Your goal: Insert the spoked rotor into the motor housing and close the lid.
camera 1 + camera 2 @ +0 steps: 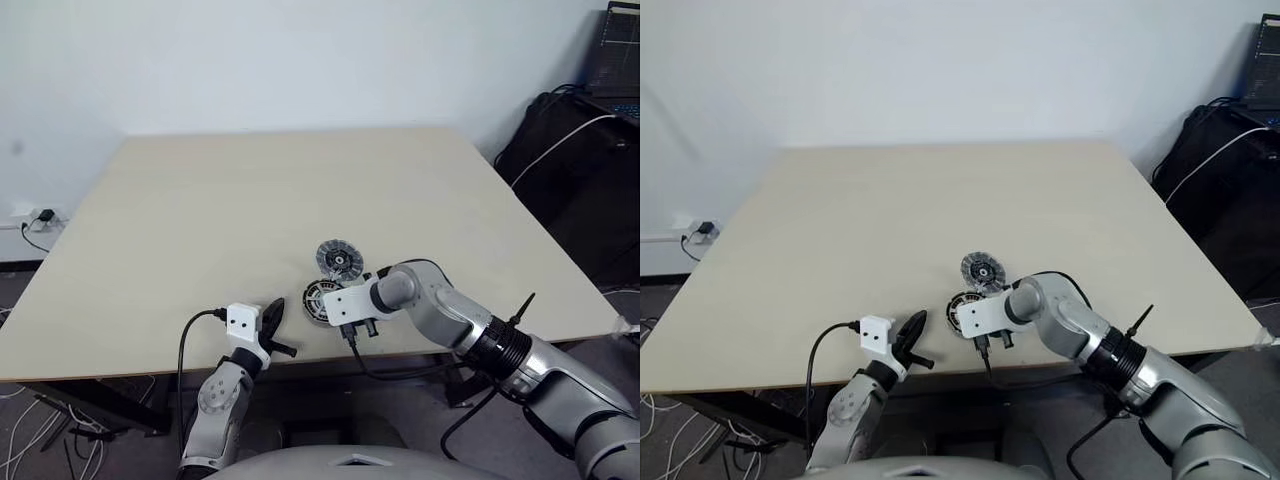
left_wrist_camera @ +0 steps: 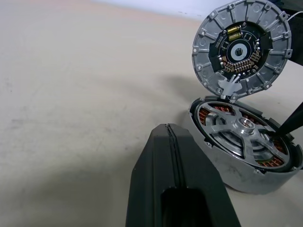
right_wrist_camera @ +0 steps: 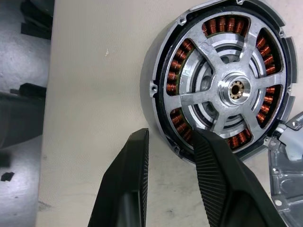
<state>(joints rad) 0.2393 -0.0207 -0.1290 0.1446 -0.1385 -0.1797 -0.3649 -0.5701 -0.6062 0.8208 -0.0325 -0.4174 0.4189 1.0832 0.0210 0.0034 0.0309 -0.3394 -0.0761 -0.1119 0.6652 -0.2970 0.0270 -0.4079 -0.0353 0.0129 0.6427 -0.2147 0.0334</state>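
Copper windings are peeking out between the spokes, so the spoked rotor (image 3: pixel 234 90) is already sitting down inside the motor housing (image 3: pixel 152 71), hub centred and looking level as far as I can tell. That leaves the lid (image 2: pixel 241 47) as the job. It's tilted up on its edge just beyond the housing, touching or nearly touching its rim, ribbed face with the dark centre and little electronics turned up.

Right gripper (image 3: pixel 168 142) is pointing steeply down at the near edge of the housing, fingers apart and holding nothing. One fingertip (image 3: pixel 208 142) is at the housing's rim, over the windings there; the other hangs outside the wall over bare table. Left gripper (image 2: pixel 166 142) is parked near the housing on the side away from the lid, fingers pressed together, empty.

Handling guess: the lid is cast metal, stiff, has some weight for its size, and is smooth enough to slip. I'd pinch it across the outer rim or by the ribs, definitely not on the exposed components in the middle. It needs flipping before it drops onto the housing, and rotor magnets could yank it sideways as it gets near.
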